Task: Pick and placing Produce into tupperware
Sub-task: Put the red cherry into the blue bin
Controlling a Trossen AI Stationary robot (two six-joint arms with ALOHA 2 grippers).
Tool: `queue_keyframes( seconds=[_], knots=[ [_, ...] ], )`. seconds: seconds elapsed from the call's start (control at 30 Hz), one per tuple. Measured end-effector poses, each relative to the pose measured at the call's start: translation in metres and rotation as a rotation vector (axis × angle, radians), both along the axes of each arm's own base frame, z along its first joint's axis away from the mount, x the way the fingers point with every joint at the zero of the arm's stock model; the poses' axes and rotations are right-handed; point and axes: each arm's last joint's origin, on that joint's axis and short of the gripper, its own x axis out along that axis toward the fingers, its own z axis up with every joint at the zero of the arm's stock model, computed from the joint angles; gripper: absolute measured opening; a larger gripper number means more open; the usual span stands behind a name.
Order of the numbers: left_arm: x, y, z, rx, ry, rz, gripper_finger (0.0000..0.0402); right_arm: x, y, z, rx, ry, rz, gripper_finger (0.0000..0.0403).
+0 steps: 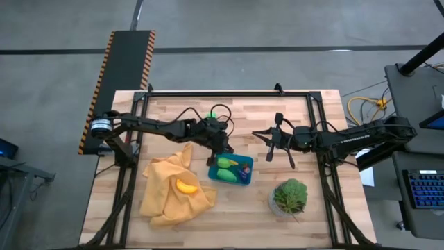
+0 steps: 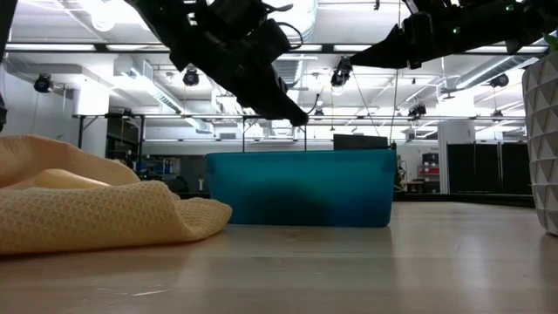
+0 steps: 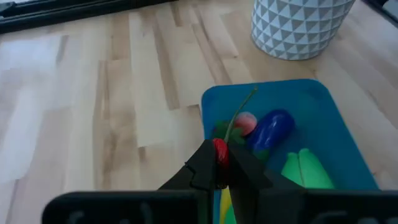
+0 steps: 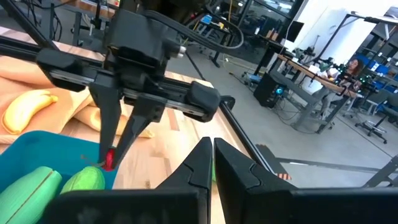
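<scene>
The teal tupperware [image 1: 230, 169] stands at the table's middle. In it lie green pieces [image 3: 305, 171], a purple piece [image 3: 272, 127] and a pink one [image 3: 247, 122]. My left gripper [image 1: 223, 151] hangs over the tupperware's far left corner, shut on a small red piece with a thin green stem [image 3: 239, 115]. A yellow piece [image 1: 186, 186] rests on the mustard cloth [image 1: 166, 198] to the tupperware's left. My right gripper [image 1: 258, 136] hovers shut, holding nothing, to the right of and beyond the tupperware. My left gripper pinches the small red piece's body [image 3: 220, 153] between its two fingertips. The fingers slant down from the table's left. The green stem sticks out past the fingertips. The piece is lifted clear, above the tupperware's inside near its left end [image 4: 109, 160].
A leafy green plant in a patterned pot [image 1: 290, 196] stands to the near right of the tupperware. The crumpled cloth fills the near left of the table. Bare wood [image 1: 277, 114] lies along the far side, inside the black frame.
</scene>
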Motion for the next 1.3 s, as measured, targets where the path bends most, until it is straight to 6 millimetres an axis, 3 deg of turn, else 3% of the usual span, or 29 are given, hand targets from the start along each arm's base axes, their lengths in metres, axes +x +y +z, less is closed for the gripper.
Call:
queue_keyframes(
  seconds=[0.43, 0.9, 1.3],
  knots=[
    [0.001, -0.017, -0.002, -0.066, 0.011, -0.001, 0.0008, 0.0, 0.0, 0.0, 0.003, -0.001, 0.0, 0.0009],
    [0.017, -0.017, -0.041, -0.087, 0.093, 0.02, 0.0008, 0.0, 0.0, 0.0, 0.003, -0.002, 0.001, 0.0009],
    [0.018, -0.017, -0.043, -0.088, 0.087, 0.017, 0.0014, 0.0, 0.0, 0.0, 0.004, -0.001, 0.002, 0.0009]
  ],
)
